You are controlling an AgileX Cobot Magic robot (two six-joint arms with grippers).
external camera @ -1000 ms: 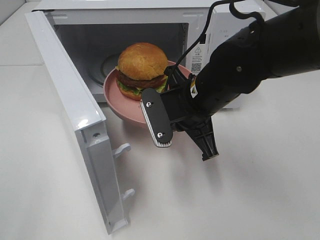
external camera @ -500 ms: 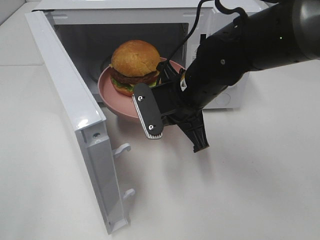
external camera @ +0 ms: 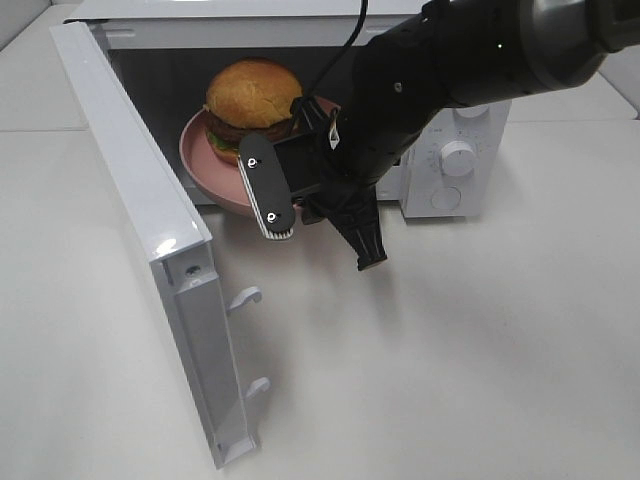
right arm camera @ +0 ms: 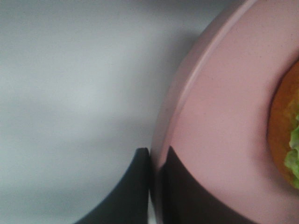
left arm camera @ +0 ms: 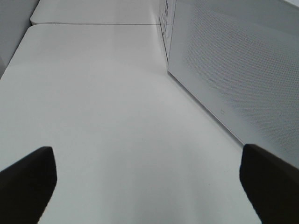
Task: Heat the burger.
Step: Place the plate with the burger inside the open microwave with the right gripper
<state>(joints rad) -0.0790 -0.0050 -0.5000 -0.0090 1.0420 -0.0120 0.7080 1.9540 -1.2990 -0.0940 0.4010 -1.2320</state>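
Note:
The burger (external camera: 252,100), a brown bun with a green leafy layer, sits on a round pink plate (external camera: 200,165). The plate hangs tilted in the mouth of the open microwave (external camera: 455,150), partly inside the cavity. My right gripper (external camera: 312,125) is shut on the plate's right rim. In the right wrist view its dark fingers (right arm camera: 135,186) pinch the pink plate (right arm camera: 224,116) edge, and the burger (right arm camera: 287,140) shows at the far side. My left gripper (left arm camera: 149,177) stands open over bare table, holding nothing, beside the microwave's open door.
The microwave door (external camera: 130,200) is swung wide open toward the front left, with its latch hooks (external camera: 245,298) sticking out. A control knob (external camera: 458,158) sits on the microwave's right panel. The white table (external camera: 480,360) stretches in front and to the right.
My right arm has carried the plate and burger up and to the left, from just outside the microwave into its opening. The left gripper has stayed open.

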